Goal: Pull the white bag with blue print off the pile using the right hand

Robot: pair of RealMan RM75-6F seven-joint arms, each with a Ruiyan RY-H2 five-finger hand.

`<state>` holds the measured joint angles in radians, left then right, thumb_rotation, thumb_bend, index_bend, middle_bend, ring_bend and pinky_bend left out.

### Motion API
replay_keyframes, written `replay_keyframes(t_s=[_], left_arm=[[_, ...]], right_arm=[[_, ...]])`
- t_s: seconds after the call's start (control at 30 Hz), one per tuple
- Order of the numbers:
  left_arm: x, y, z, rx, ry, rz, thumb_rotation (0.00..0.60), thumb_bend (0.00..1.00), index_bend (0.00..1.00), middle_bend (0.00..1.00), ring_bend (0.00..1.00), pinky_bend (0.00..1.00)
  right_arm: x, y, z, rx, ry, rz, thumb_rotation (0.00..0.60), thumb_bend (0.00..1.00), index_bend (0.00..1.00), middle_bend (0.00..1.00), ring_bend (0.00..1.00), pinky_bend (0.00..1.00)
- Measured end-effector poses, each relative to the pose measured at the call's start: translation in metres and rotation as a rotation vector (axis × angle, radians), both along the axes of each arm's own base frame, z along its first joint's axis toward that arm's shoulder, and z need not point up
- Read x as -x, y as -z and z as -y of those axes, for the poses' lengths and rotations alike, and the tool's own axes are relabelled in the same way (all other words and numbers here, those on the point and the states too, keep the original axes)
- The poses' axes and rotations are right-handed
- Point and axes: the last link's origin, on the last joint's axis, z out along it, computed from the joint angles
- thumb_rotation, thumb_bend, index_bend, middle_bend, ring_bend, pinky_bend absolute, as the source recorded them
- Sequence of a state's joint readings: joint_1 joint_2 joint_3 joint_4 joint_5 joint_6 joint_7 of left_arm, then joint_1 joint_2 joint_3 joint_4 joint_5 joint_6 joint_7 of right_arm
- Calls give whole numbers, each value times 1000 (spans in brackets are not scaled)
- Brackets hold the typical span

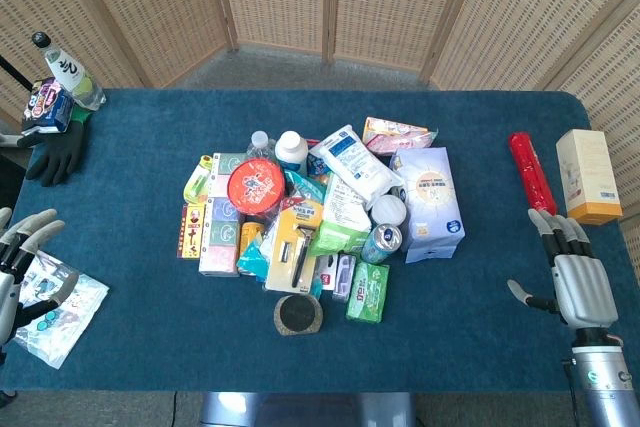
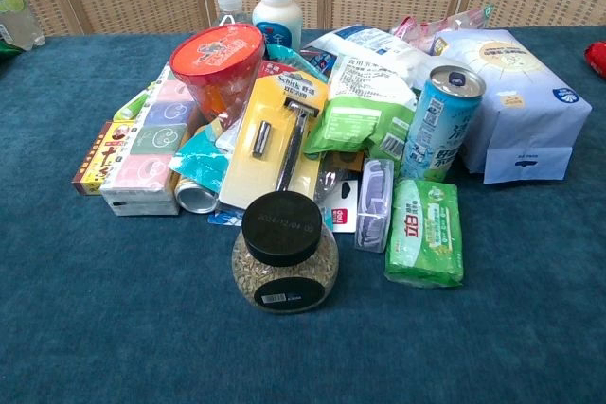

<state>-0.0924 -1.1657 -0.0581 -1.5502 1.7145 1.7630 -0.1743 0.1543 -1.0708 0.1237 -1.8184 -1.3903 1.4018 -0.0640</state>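
The white plastic bag with blue print point(image 1: 352, 163) is seen lying on top of the pile in the middle of the blue-covered bench point(image 1: 480, 327). Its long axis runs diagonally in the head view, from upper left to lower right, one short end pointing toward the white-capped bottle point(image 1: 291, 150) and the other toward the pale blue paper-wrapped pack point(image 1: 432, 199). In the chest view the bag point(image 2: 365, 54) is partly hidden behind a green pouch point(image 2: 355, 120); its blue lettering is too small to be read.

The right hand point(image 1: 575, 272) is held above the bench near the right edge, well apart from the pile, its fingers point(image 1: 556, 230) straight and spread, nothing between them. The left hand point(image 1: 22, 247) is shown at the left edge, fingers apart and empty, high above a clear printed packet point(image 1: 55, 307).

On a yellow razor card point(image 2: 275, 130) the brand "Schick" can be made out. A round glass jar with a black lid point(image 2: 283, 253) stands at the front of the pile, beside a green soft pack point(image 2: 426, 234) and a blue drink can point(image 2: 437, 120). A red round tub point(image 2: 222, 68) is set on the left of the pile. A red tube point(image 1: 530, 172) and a cream-and-orange box point(image 1: 588, 177) lie near the right hand.
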Motion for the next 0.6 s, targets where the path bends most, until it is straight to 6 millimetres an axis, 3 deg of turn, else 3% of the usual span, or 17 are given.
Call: replay_keyframes(t_s=[0.37, 0.6], left_arm=[[-1, -2, 4, 5, 13, 0, 600, 320, 188, 186, 195, 0], [-4, -7, 5, 4, 30, 7, 600, 322, 188, 186, 193, 0]], right_arm=[[0, 3, 4, -21, -13, 22, 570, 218, 0, 37, 0, 0], [-9, 4, 21, -77, -40, 16, 567, 222, 0, 0, 0, 0]])
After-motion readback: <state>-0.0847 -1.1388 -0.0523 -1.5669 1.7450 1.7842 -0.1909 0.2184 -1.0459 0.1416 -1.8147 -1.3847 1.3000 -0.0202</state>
